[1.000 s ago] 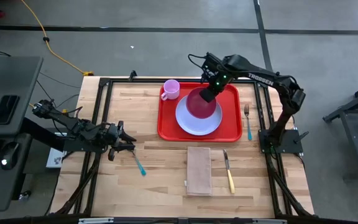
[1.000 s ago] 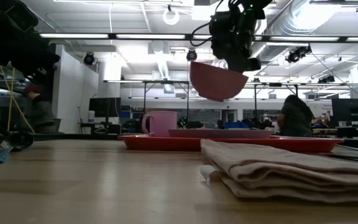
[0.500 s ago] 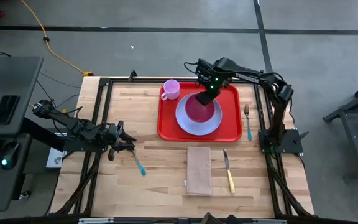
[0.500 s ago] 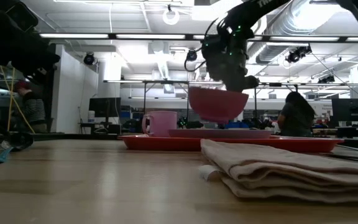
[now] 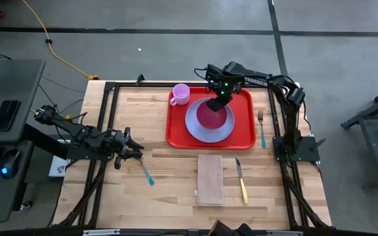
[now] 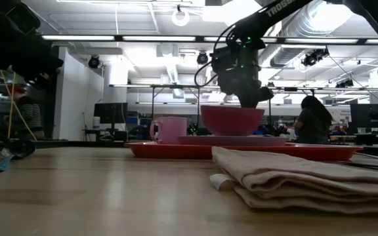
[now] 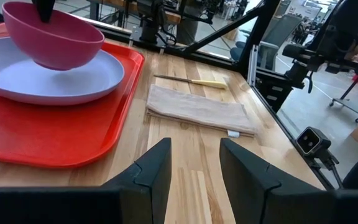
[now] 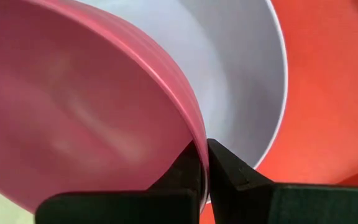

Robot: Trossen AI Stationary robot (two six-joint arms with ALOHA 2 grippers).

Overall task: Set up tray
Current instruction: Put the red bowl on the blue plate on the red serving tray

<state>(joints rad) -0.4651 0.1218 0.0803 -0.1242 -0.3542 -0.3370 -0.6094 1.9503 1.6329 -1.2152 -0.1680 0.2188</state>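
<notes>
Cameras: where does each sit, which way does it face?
High: overhead, straight down on the tray; both arms show.
Low: table height, across the napkin to the tray; right arm drops in from above.
Left wrist: behind the open left tool, toward tray and napkin.
Right wrist: at the right tool, shut on the bowl rim.
All four share the bowl on the plate.
</notes>
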